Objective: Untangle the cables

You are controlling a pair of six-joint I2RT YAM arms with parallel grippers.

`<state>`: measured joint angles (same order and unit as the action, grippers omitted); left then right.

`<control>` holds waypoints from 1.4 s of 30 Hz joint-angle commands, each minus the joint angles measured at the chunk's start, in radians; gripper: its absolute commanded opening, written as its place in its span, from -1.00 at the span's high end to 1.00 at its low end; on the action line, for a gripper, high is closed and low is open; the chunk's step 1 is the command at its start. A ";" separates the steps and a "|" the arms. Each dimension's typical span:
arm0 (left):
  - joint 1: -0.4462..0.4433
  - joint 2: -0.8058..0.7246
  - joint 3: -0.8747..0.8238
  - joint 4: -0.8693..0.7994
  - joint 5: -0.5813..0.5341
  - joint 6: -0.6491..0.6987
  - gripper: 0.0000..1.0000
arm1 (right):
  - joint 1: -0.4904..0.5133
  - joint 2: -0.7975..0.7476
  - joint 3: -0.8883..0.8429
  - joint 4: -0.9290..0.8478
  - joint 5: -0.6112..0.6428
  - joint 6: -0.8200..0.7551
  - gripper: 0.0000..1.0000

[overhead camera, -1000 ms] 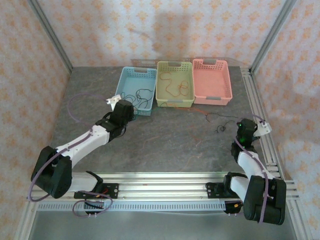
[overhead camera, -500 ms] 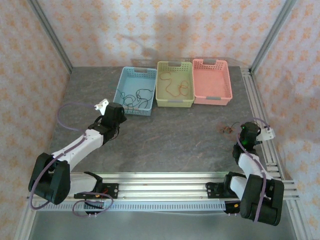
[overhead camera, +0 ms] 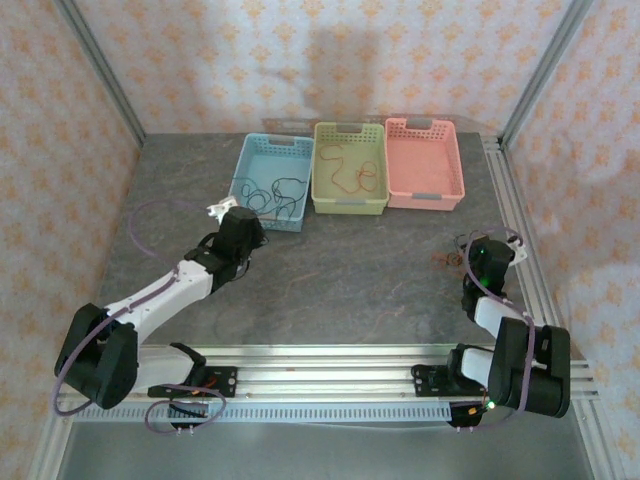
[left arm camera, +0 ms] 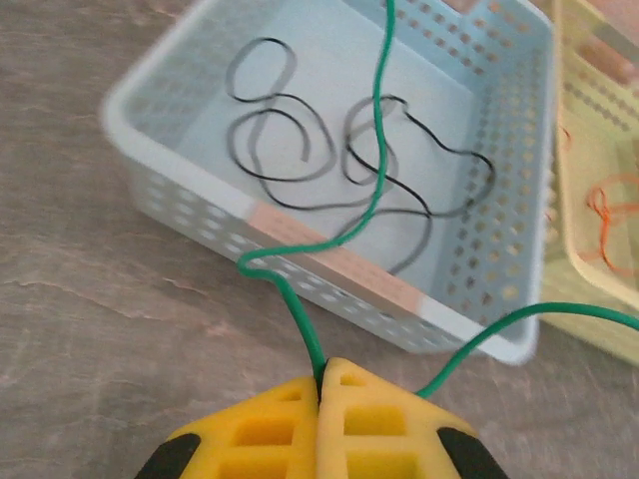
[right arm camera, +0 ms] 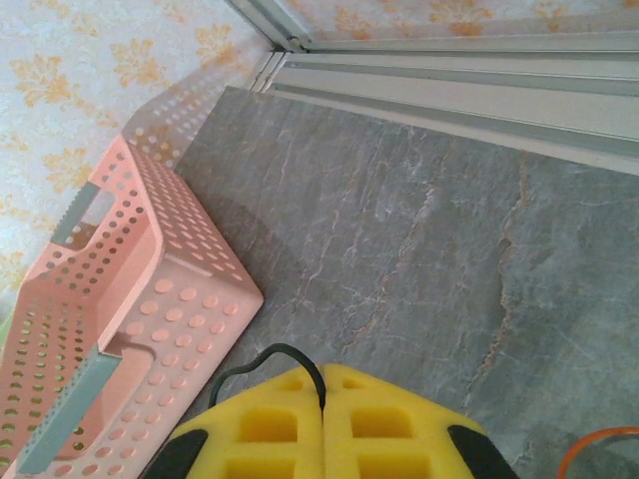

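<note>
Nearest me, the left gripper [left arm camera: 321,384] sits just in front of the blue basket [left arm camera: 190,215]. Its yellow pads are pressed together on the green cable [left arm camera: 379,120]. That cable climbs from the pinch, kinks over the basket's near rim and runs on above the black cable [left arm camera: 334,150] coiled on the basket floor. My read is that I'm holding green by one stretch so it can be drawn clear of the black coil without dragging the coil along.

Well off to the right of the blue basket and closer to me, the right gripper [right arm camera: 321,384] also has its pads closed, nipping a loop of a second black cable [right arm camera: 262,355]. An orange cable [right arm camera: 599,439] curls on the table beside it. It may be knotted with that loop, though I can't tell from the little that shows here.

Farther back, touching the blue basket's right side, the yellow-green basket [overhead camera: 350,203] holds an orange-red cable [overhead camera: 345,170]. The pink basket [overhead camera: 425,196] comes next along the row. The baskets look to me like one bin per colour.

I can't read any brand or writing. The pale strip on the blue basket's rim looks blank.
</note>
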<state>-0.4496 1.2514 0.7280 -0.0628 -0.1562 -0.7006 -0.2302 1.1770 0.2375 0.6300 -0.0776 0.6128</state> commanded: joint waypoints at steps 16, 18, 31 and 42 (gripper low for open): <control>-0.195 0.639 1.056 -0.411 0.245 0.194 1.00 | 0.019 -0.021 0.015 0.031 0.018 -0.021 1.00; -0.199 0.745 1.180 -0.440 0.260 0.192 1.00 | 0.019 -0.023 0.015 0.032 0.018 -0.022 1.00; -0.210 1.357 1.989 -0.552 0.400 0.115 1.00 | 0.020 -0.006 0.022 0.038 0.020 -0.019 1.00; -0.224 1.438 1.996 -0.390 0.445 0.083 0.63 | 0.022 0.002 0.025 0.042 0.013 -0.013 1.00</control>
<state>-0.6617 2.6884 2.6812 -0.5179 0.2619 -0.6006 -0.2146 1.1755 0.2379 0.6300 -0.0753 0.6052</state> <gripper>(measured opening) 0.128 0.046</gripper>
